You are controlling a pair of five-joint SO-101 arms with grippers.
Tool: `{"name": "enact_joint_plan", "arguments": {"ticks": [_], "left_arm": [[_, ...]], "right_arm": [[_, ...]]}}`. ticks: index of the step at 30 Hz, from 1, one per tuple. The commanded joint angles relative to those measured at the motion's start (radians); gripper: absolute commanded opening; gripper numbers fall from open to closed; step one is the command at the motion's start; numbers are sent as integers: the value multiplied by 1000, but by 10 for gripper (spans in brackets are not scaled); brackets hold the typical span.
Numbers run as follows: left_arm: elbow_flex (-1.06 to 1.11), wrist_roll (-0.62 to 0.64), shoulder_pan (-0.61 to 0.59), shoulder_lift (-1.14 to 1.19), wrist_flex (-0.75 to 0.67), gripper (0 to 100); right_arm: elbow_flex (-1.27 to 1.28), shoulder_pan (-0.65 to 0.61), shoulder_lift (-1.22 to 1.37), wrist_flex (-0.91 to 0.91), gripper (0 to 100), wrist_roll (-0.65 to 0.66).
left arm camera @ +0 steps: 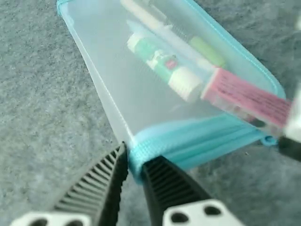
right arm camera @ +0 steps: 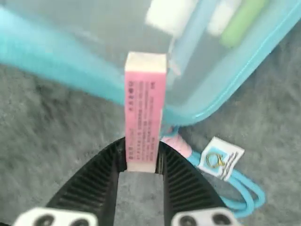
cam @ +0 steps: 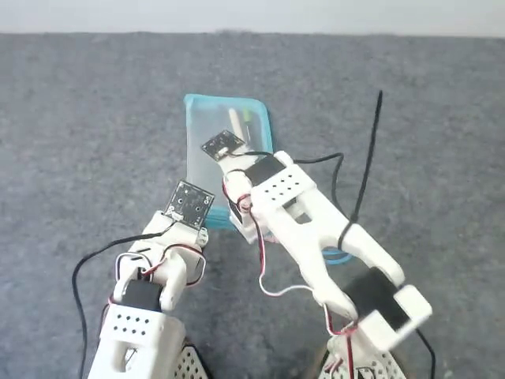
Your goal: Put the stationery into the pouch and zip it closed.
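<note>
A clear pouch (cam: 229,118) with teal trim lies flat on the grey mat, at the middle. Inside it I see a glue stick (left arm camera: 164,66), a white pen (left arm camera: 141,16) and a green marker (left arm camera: 207,51). My left gripper (left arm camera: 134,157) is shut on the pouch's (left arm camera: 117,80) near corner, by the zip edge. My right gripper (right arm camera: 143,148) is shut on a pink eraser (right arm camera: 145,113), which points at the pouch's (right arm camera: 94,28) zip edge. That eraser (left arm camera: 244,96) lies across the teal zip edge; whether its tip is inside I cannot tell.
A teal cord loop (right arm camera: 244,193) with a small white tag (right arm camera: 217,157) lies on the mat by the pouch's corner. Beside the right arm (cam: 316,229), a black cable (cam: 367,166) runs up. Grey mat (cam: 95,118) stretches to both sides.
</note>
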Motion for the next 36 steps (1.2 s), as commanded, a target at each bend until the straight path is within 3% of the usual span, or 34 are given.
{"name": "enact_joint_plan", "arguments": {"ticks": [1, 6, 13, 25, 36], "left_arm": [[-51, 110, 8, 0, -52, 12], [-110, 264, 40, 9, -63, 12], [-113, 270, 133, 9, -66, 12], [-286, 334, 137, 11, -37, 12], [-248, 365, 183, 11, -87, 12]], "right_arm": [[89, 4, -157, -45, 6, 26], [161, 19, -232, -88, 6, 21], [158, 70, -225, -90, 6, 18], [31, 274, -490, 206, 6, 163], [58, 58, -627, 268, 6, 186]]}}
